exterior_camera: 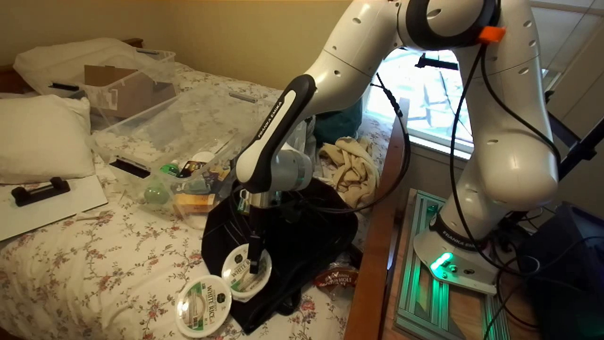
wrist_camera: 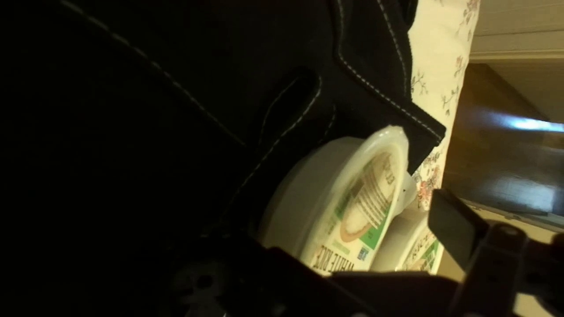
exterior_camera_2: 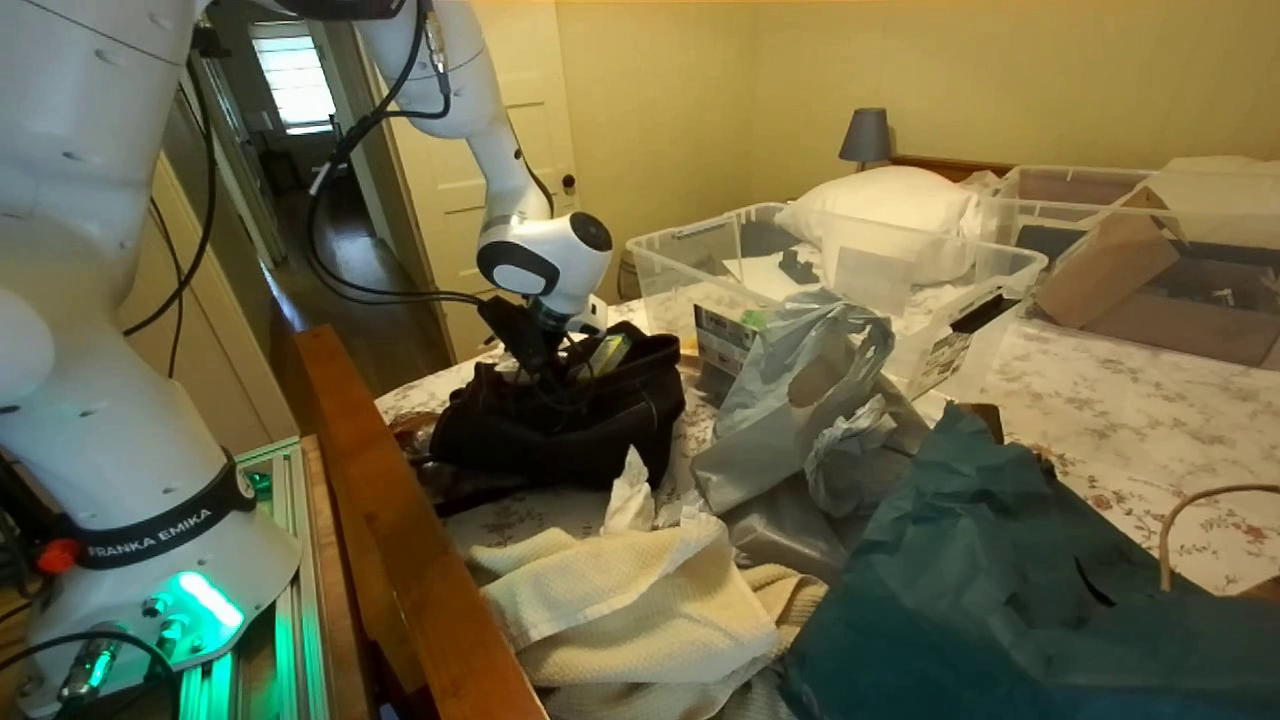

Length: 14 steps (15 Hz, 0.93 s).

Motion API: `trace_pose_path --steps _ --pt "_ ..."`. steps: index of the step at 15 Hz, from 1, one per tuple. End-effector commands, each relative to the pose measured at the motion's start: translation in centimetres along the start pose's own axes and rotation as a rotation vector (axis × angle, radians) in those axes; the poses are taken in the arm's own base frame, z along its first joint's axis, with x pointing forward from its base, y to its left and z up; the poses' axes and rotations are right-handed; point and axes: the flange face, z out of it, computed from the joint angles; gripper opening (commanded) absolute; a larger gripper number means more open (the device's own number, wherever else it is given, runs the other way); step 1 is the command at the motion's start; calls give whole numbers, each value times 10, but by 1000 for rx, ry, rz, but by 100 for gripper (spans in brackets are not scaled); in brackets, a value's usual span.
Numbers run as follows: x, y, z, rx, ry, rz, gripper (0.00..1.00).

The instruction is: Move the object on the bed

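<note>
Step in hand, as judged: alignment for the grasp. The gripper (exterior_camera: 255,259) points down at the rice bowl (exterior_camera: 237,278), a round white tub with a white-and-green lid, which leans tilted against the black bag (exterior_camera: 306,245) on the bed (exterior_camera: 137,255). In the wrist view the fingers (wrist_camera: 452,230) stand well apart with the lid showing between them; no hold is evident, and contact cannot be confirmed. A second rice bowl (exterior_camera: 204,307) sits just beside; whether the rims touch cannot be told.

Next move, as judged: seat one finger on each side of the near rim, close, verify the hold, then lift clear of the black bag and the neighbouring bowl before traversing.
</note>
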Motion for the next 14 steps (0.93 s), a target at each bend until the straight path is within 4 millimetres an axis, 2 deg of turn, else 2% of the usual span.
trace_pose_path --steps 1,4,5,6,8,10,11,12,13,14 --pt "10 6 11 70 17 -15 100" --pt "11 11 15 97 25 -20 100" --pt "11 13 16 106 29 -23 90" --pt "11 15 17 115 29 -25 74" --pt "12 19 19 129 37 -26 59" --pt "12 23 21 141 42 -20 53" --pt "13 24 22 147 44 -16 46" --pt "12 26 23 153 47 -10 38" --pt "12 28 23 159 50 -2 25" --pt "12 28 24 169 50 3 17"
